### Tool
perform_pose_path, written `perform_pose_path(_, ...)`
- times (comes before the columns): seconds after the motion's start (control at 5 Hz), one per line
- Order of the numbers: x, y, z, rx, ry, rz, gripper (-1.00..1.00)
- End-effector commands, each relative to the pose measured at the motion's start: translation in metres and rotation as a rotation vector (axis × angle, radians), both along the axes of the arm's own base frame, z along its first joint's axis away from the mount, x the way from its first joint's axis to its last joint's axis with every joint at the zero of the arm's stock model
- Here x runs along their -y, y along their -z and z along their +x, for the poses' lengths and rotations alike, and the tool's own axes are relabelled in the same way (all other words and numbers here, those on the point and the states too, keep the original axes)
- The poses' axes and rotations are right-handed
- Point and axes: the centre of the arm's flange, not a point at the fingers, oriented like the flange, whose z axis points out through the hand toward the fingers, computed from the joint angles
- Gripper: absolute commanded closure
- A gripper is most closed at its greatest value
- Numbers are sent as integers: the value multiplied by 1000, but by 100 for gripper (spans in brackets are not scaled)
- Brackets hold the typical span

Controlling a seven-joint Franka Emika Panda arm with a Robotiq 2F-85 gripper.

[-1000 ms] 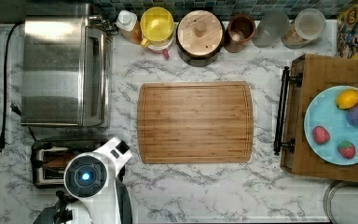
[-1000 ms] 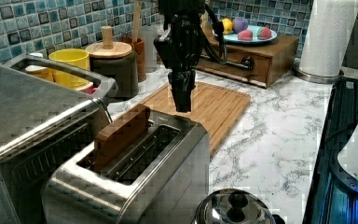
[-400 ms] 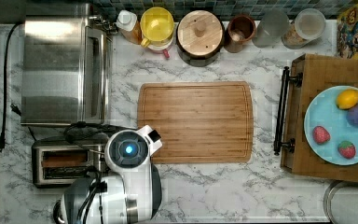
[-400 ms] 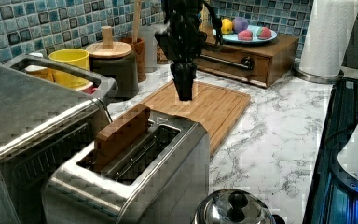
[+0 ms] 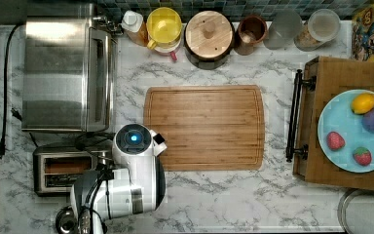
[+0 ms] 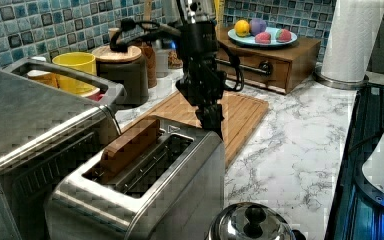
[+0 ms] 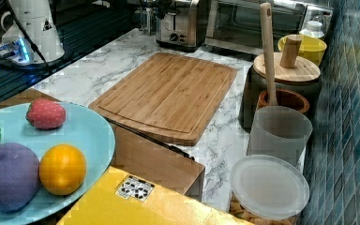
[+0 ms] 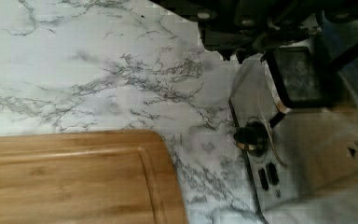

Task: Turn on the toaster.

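Your gripper (image 6: 212,120), nearly closed, could slip past the small brushed-steel toaster's (image 6: 145,185) lever just below.

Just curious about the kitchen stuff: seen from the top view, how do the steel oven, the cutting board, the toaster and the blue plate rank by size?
Largest to smallest:
1. steel oven
2. cutting board, nearly the same
3. blue plate, partly cut off
4. toaster, partly under the arm

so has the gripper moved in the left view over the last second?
Yes. In the left view the gripper has come down and toward the toaster, now at its control end instead of over the cutting board.
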Motion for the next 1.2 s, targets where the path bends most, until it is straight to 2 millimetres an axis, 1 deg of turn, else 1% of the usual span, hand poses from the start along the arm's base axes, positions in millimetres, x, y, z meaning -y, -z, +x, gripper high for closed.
perform_pose_path(0.2, -33, -20, 1, 128, -75, -66, 100)
perform_pose_path(0.4, -6, 11, -3, 68, -43, -122, 100)
perform_pose_path(0.6, 22, 28, -10, 23, 6, -159, 100)
perform_pose_path(0.8, 55, 37, -12, 15, 67, -159, 100)
perform_pose_path(1.2, 55, 37, -12, 15, 67, -159, 100)
